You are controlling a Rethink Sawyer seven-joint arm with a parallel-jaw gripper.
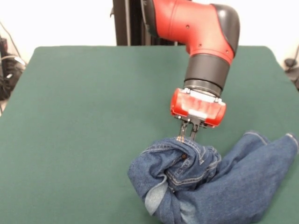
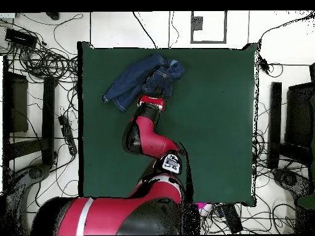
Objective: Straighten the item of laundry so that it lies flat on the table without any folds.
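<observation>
While bunched and folded over itself, the small pair of blue jeans [image 1: 210, 182] lies near one edge of the green worktop [image 1: 93, 116].

The waistband end is heaped up, the legs trailing off to one side. The red and black arm's gripper [image 1: 187, 136] points down at a slant, its two thin fingers [image 1: 181, 133] set narrowly together, tips touching the top fold of the denim; whether they pinch cloth is unclear.

Robotics lab: green-felt table [image 2: 215, 123], floor cables [image 2: 43, 61], equipment racks [image 2: 15, 104].
</observation>
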